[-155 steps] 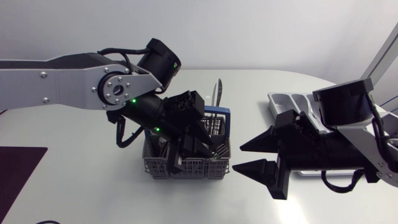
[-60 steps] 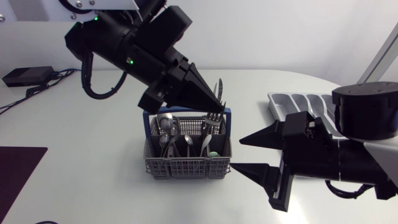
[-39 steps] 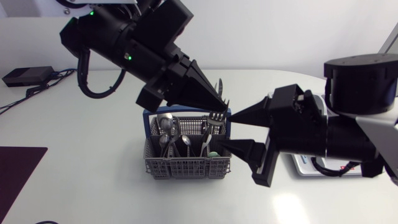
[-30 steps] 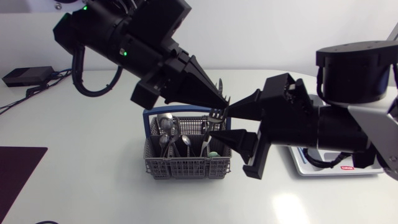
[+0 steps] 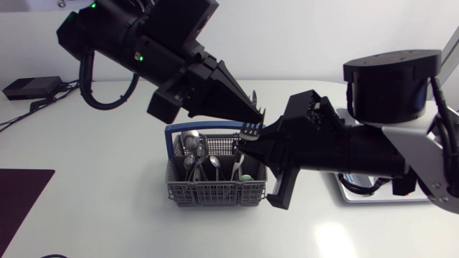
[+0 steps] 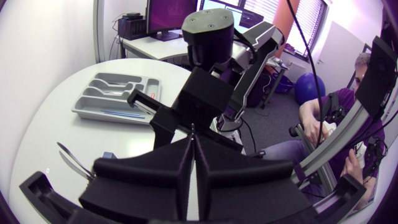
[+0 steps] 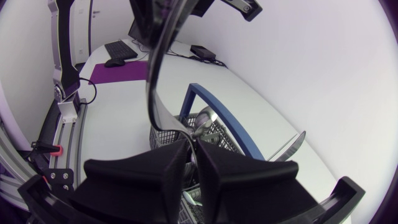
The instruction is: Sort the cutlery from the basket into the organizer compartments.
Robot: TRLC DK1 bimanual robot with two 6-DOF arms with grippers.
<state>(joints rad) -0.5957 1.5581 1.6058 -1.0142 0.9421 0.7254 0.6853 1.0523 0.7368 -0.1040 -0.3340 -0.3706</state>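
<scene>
My left gripper (image 5: pixel 256 118) hangs over the grey basket (image 5: pixel 215 193) with its blue handle (image 5: pixel 215 127), shut on a long metal piece of cutlery (image 5: pixel 252 100). In the right wrist view that piece (image 7: pixel 152 81) runs from the left gripper down between my right gripper's (image 7: pixel 189 152) fingers, which stand closed on its lower end. My right gripper (image 5: pixel 245 142) comes in from the right, just above the basket's right side. Several spoons and a couple of knives stand in the basket. The grey organizer (image 6: pixel 118 99) lies behind my right arm, holding a few thin items.
My right arm's bulky body (image 5: pixel 358 150) covers most of the organizer (image 5: pixel 353 192) in the head view. A dark purple mat (image 5: pixel 21 193) lies at the table's left front. A small black box (image 5: pixel 29 87) with cables sits at the far left.
My right gripper swung left from beside the organizer to the basket, and its wide-open fingers closed on the cutlery piece. My left gripper lifted a good way, still holding it.
</scene>
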